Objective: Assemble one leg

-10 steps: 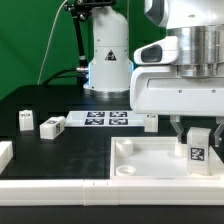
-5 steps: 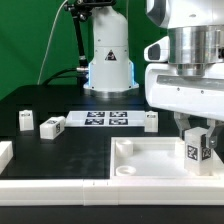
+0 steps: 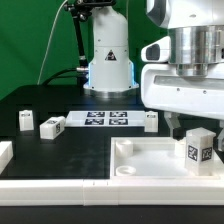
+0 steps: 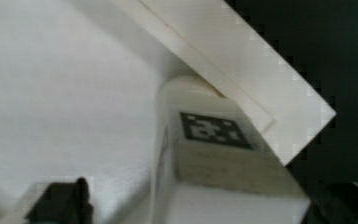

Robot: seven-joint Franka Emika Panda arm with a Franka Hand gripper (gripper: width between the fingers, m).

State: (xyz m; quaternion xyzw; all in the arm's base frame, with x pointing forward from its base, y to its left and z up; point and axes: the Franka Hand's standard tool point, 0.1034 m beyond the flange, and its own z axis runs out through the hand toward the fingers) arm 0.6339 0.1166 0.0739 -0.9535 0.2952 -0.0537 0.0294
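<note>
A white leg (image 3: 198, 149) with a black-and-white tag stands upright in the corner of the large white tray-like piece (image 3: 145, 166) at the exterior view's right. My gripper (image 3: 196, 129) hangs straight over it, fingers spread to either side of its top. In the wrist view the leg (image 4: 215, 150) lies between my two dark fingers (image 4: 55, 203), with a gap showing beside it. The gripper (image 4: 202, 206) is open and holds nothing. Three more legs (image 3: 52, 126) lie on the black table.
The marker board (image 3: 106, 118) lies behind the tray. One loose leg (image 3: 24, 120) lies at the exterior view's left, another (image 3: 150, 121) beside the marker board. A white part (image 3: 5, 152) shows at the left edge. The robot base (image 3: 108, 62) stands behind.
The leg has turned on its spot, so its tag now faces at an angle. The fingers closed on it earlier and have now spread apart off it.
</note>
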